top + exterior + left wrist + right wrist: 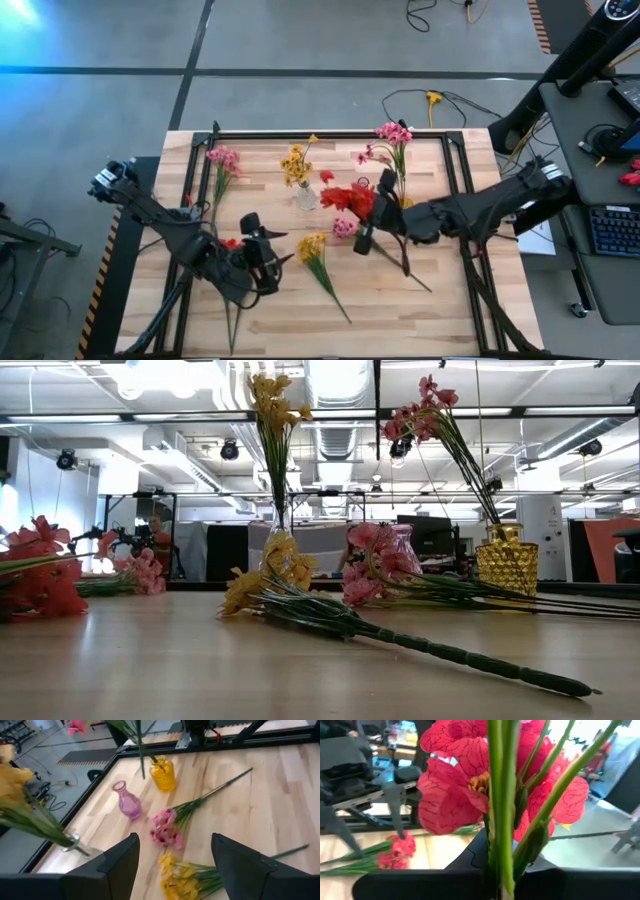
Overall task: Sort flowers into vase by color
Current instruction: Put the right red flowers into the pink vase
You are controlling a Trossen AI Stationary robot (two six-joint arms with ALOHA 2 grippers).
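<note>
My right gripper [363, 240] is shut on a red flower sprig [350, 198], raised over the table's middle. My left gripper [270, 255] hangs open over the near left, empty; another red sprig [230, 243] lies beside it. A clear vase [305, 196] holds yellow flowers [295, 165], and a yellow vase [162, 772] holds pink flowers [393, 133]. The pink vase [127, 800] stands empty. A pink sprig [167, 827] and a yellow sprig [180, 877] lie flat on the table ahead of my left gripper [175, 837]. A second pink sprig [222, 160] lies at the far left. My right gripper pinches the red sprig's green stems [501, 865] between its two fingers, just below the blossoms [470, 780]. The fingers reach in about level and lie across the stems. The sprig stands roughly upright, blossoms above the fingers, lifted clear of the table.
A black frame [330, 133] edges the wooden table. The three vases cluster at the far middle [505, 565]. Bare wood lies at the near right [420, 320]. A desk with a keyboard [612, 230] stands beyond the right edge.
</note>
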